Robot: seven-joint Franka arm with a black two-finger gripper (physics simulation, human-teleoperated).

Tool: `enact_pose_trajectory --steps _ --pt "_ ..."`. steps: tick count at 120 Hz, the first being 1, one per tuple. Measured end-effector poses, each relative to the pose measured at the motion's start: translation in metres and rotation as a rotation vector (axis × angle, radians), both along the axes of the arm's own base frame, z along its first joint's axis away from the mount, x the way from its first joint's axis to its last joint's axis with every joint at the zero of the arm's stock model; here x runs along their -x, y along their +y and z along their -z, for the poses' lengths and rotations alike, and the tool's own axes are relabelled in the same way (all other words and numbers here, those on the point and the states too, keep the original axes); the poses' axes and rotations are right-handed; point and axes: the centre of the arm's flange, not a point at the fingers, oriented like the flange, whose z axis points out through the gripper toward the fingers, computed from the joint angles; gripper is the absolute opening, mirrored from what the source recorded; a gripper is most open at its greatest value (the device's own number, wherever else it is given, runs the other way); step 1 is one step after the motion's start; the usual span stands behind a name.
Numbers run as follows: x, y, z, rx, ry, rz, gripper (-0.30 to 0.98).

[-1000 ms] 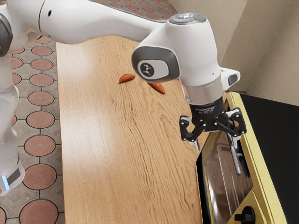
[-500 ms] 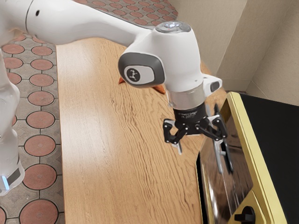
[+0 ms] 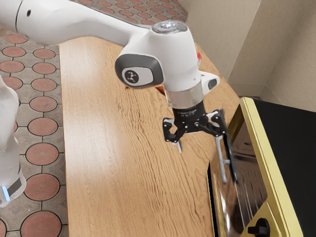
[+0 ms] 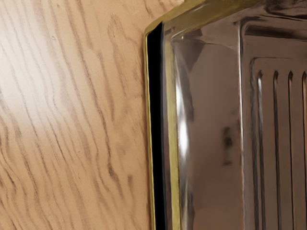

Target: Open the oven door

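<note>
Black two-finger gripper (image 3: 199,146) is wide open, not clamped on anything, with its fingers well apart above the wooden table (image 3: 123,173). One finger's right up by the slim grey bar handle (image 3: 223,170), though I can't tell if they're touching. As for the dark oven door (image 3: 230,153), it's partway open, sticking out from the front of the yellow-framed, black-topped oven (image 3: 264,148). You can see the shiny brown interior with its ridged wall (image 4: 283,143) in the wrist view.
</note>
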Motion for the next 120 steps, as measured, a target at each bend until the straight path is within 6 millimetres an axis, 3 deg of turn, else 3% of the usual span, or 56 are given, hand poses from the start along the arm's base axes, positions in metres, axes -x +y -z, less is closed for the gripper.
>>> enact_pose_trajectory --steps 34,49,58,73,81,86,94,101,108,114,120 --pt "0.028 0.015 0.003 0.001 -0.012 -0.035 0.68" --pt "0.051 0.019 -0.002 -0.003 -0.049 -0.047 0.66" --pt "0.082 0.023 -0.014 -0.014 -0.118 -0.058 0.64" --pt "0.156 0.019 -0.037 -0.052 -0.281 -0.075 0.63" --pt "0.170 0.016 -0.038 -0.058 -0.306 -0.085 0.64" --pt "0.162 0.021 -0.033 -0.057 -0.287 -0.106 0.64" --pt "0.123 0.049 -0.040 -0.019 -0.236 -0.180 0.64" --pt "0.085 0.061 -0.064 0.034 -0.200 -0.211 0.65" --pt "0.051 0.077 -0.107 0.082 -0.168 -0.257 0.66" --pt "0.027 0.107 -0.138 0.128 -0.117 -0.328 0.67" --pt "0.011 0.138 -0.148 0.153 -0.040 -0.411 0.67"
